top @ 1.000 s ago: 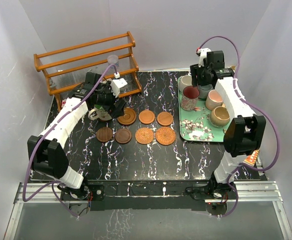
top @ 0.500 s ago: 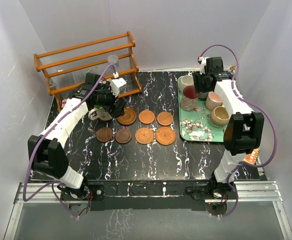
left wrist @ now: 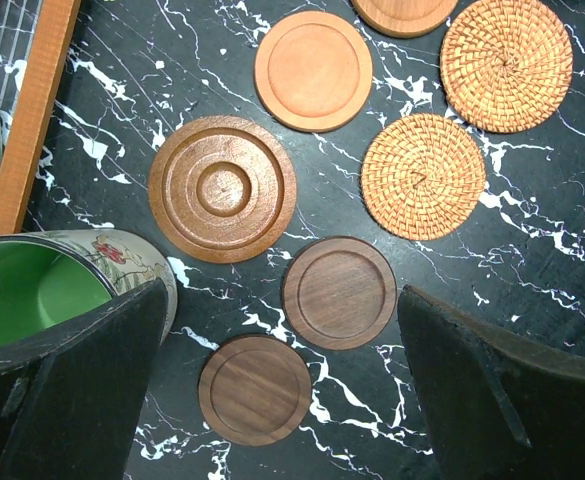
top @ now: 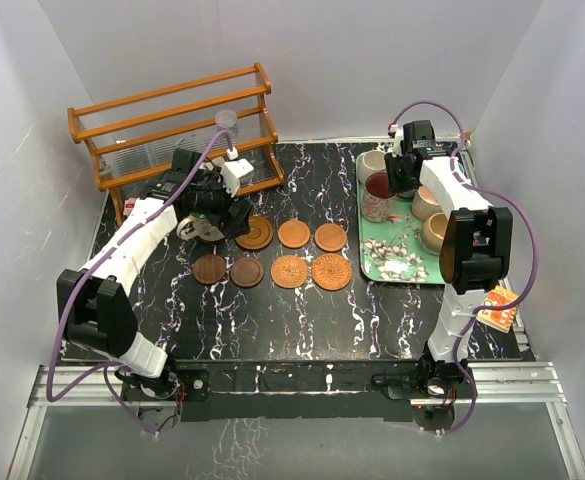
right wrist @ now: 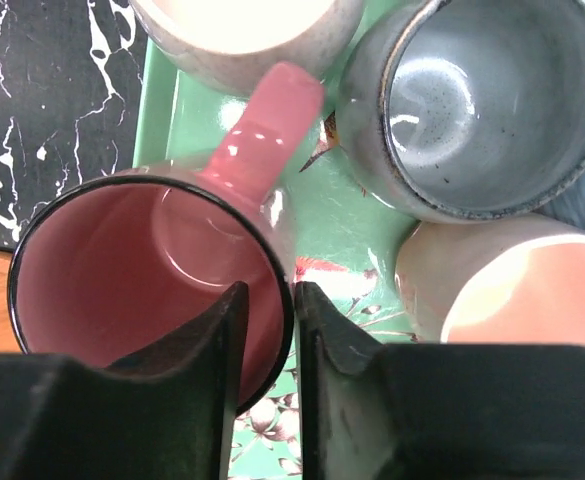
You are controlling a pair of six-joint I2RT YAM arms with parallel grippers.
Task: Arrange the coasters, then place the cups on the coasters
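While the left pincer (left wrist: pixel 282 300) gapes wide, right pincer (right wrist: pixel 270 297) clamps the hemmed-in maroon mug (right wrist: pixel 112 270).

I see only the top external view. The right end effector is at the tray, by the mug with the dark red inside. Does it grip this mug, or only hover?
Observer: In the right wrist view, the right end effector pinches the wall of the maroon mug: one finger inside, one outside.
Operator: Where is its handle?
Observer: The handle sticks out just beyond the fingers, toward the cream mug.
Operator: And the left arm, does it carry something?
Observer: No. The left end effector is wide open, a dark coaster showing between its fingers; a green-lined mug stands beside one finger.
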